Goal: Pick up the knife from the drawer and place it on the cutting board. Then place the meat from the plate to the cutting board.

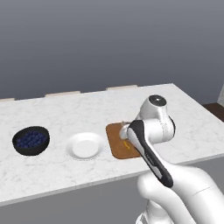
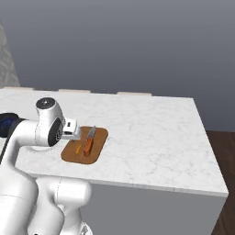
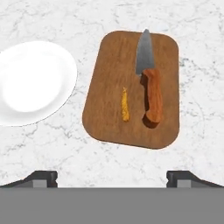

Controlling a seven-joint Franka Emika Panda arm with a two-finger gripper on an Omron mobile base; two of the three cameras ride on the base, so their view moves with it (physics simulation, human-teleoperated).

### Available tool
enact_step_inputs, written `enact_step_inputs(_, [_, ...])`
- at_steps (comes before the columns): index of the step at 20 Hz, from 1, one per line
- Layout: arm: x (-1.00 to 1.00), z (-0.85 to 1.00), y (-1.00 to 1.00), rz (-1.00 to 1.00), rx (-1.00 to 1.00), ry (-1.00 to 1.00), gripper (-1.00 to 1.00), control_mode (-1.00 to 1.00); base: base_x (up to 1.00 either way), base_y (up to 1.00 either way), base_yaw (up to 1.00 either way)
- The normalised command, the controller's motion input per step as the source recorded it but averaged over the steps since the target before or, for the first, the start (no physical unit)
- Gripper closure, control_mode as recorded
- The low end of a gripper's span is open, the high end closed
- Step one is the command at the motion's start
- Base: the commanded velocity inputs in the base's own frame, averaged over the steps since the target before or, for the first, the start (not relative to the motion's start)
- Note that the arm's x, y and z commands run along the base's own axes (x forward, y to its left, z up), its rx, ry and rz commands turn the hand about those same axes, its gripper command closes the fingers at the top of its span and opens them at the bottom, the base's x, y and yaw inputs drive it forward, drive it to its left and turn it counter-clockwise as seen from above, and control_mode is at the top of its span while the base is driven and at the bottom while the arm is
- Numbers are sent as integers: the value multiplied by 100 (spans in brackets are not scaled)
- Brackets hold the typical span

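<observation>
The brown cutting board (image 3: pixel 109 118) lies on the marble counter, to the right of the white plate (image 3: pixel 33 81) in the hand view. On the board rests the knife (image 3: pixel 151 94), orange-brown handle near me and silvery blade pointing away. The meat (image 3: pixel 125 105), a tiny orange sliver, lies on the board just left of the knife's handle. Nothing is on the plate. My gripper (image 3: pixel 111 178) hangs above the board's near edge, open, with nothing between its fingers. The right base view shows the board (image 2: pixel 98 137), knife (image 2: pixel 89 140) and meat (image 2: pixel 79 149) beside my hand. The drawer is out of view.
A black bowl of blue berries (image 1: pixel 30 140) stands left of the plate (image 1: pixel 85 145). My own arm covers the right part of the board (image 1: pixel 114 141) in the left base view. The counter (image 2: pixel 156 133) stretches to the right of the board and ends at its front and right edges.
</observation>
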Motion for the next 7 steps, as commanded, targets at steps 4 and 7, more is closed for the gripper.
enact_step_inputs(4, [-5,39,-11,0,11,-10,-100,-100,0,0,0])
enact_step_inputs(7, [0,43,-10,0,12,-12,-100,-100,0,0,0])
